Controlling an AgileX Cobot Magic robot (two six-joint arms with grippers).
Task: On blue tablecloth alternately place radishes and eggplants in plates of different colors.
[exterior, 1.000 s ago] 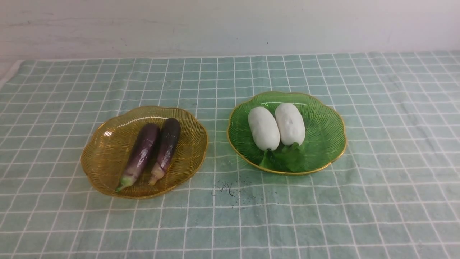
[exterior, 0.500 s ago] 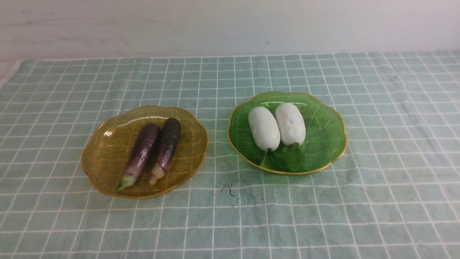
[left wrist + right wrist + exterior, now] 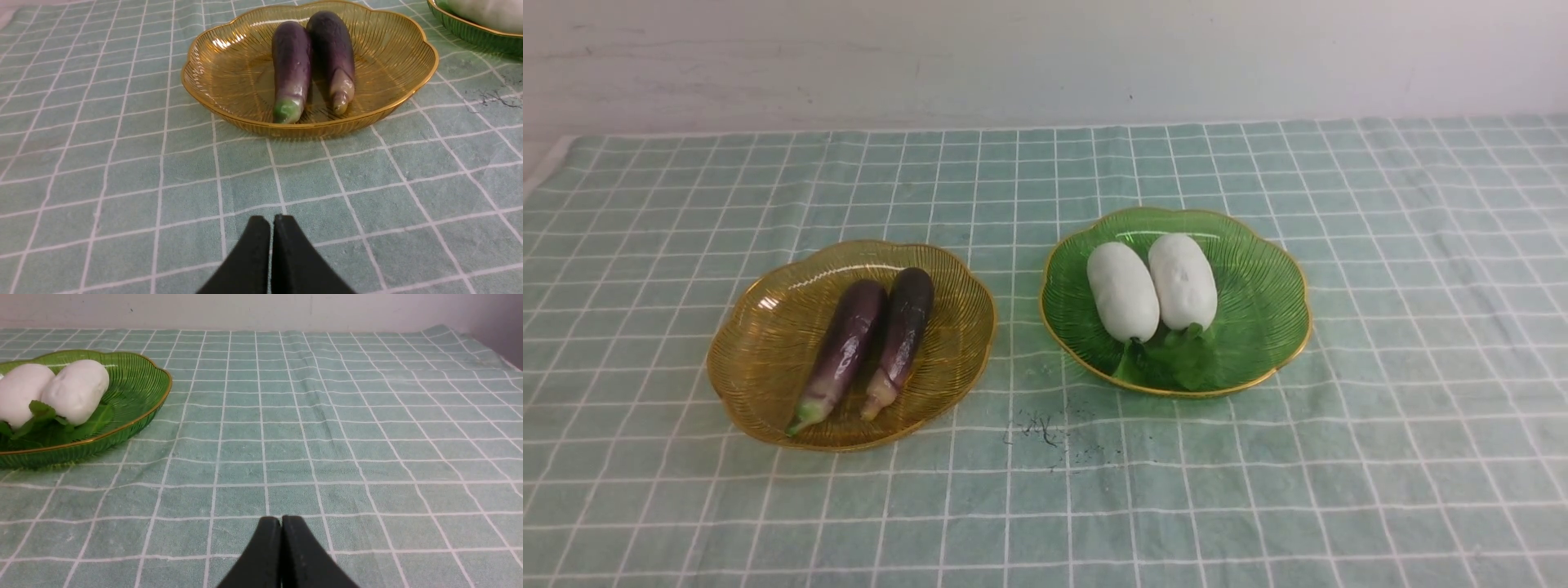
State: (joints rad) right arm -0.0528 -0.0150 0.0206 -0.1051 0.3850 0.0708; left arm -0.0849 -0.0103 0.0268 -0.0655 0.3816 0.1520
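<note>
Two purple eggplants (image 3: 849, 347) (image 3: 900, 335) lie side by side in the amber plate (image 3: 760, 359) on the left of the blue tablecloth (image 3: 1339, 457). Two white radishes (image 3: 1121, 291) (image 3: 1183, 280) lie side by side in the green plate (image 3: 1258, 302) on the right, leaves toward me. Neither gripper shows in the front view. My left gripper (image 3: 272, 222) is shut and empty, low over the cloth, short of the amber plate (image 3: 212, 65) and eggplants (image 3: 291, 65). My right gripper (image 3: 281, 522) is shut and empty over bare cloth, to the right of the green plate (image 3: 135, 412) and radishes (image 3: 75, 390).
A small dark smudge (image 3: 1045, 431) marks the cloth between the plates on the near side. A white wall (image 3: 1045, 57) stands behind the table. The cloth's left edge (image 3: 543, 167) shows at the far left.
</note>
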